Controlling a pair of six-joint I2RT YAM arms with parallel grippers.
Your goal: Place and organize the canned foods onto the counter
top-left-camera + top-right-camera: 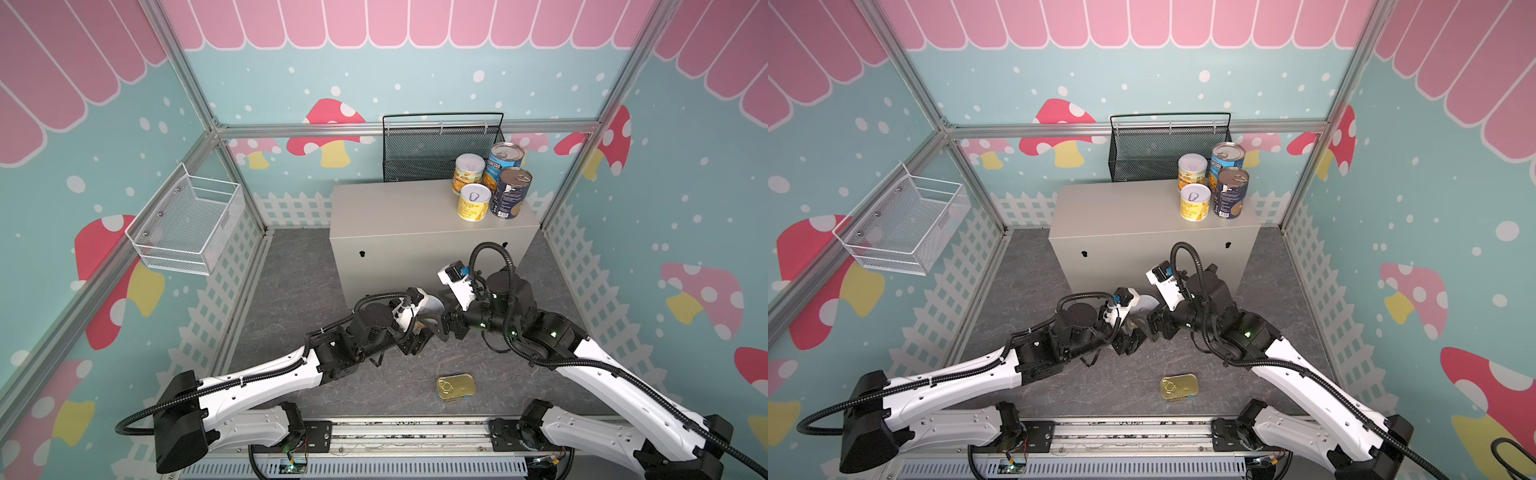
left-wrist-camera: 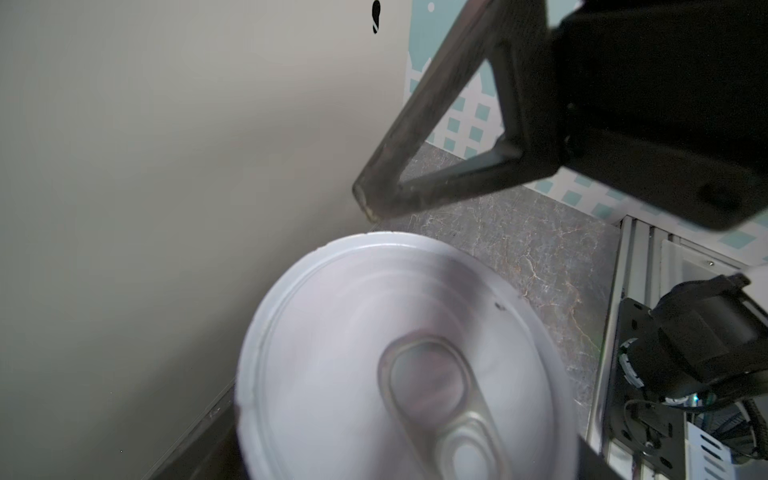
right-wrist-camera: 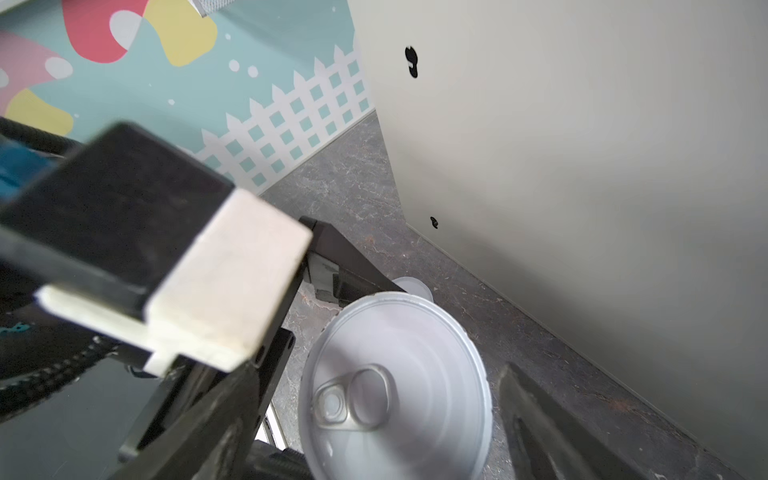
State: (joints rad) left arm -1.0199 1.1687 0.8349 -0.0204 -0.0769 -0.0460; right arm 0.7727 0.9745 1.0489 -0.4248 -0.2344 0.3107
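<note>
Lying nearest on the grey veined floor (image 1: 291,291), a flat gold-topped tin (image 1: 456,387) with rounded corners and a ring pull is seen, well apart from both arms.

Beyond it, the two claws are met just in front of the counter (image 1: 395,208), with a small round can (image 3: 395,395) between them; its white ribbed lid bears a pull tab. The right gripper (image 3: 397,353) is spread around this can, and floor is visible between the rim and each black finger. The left gripper (image 1: 422,332) is set close against the same can, but whether it is pinched cannot be told, since the lid hides its fingertips in the left wrist view.

In both top views the can is hidden by the wrists save a sliver of lid. Much of the right wrist view is blocked by the left arm's camera block (image 3: 208,299).

Farther back, the counter is shown as a smooth beige-grey metal box with black keyholes on its front. At the right end of its flat top, four tins are stood upright in a tight cluster — short yellow-labelled cans (image 1: 473,202) and taller blue-labelled cans (image 1: 513,193), two of each.

Behind it a black mesh basket (image 1: 415,158) is hung on the back wall, and a white wire basket (image 1: 187,224) is fixed to the left wall.
</note>
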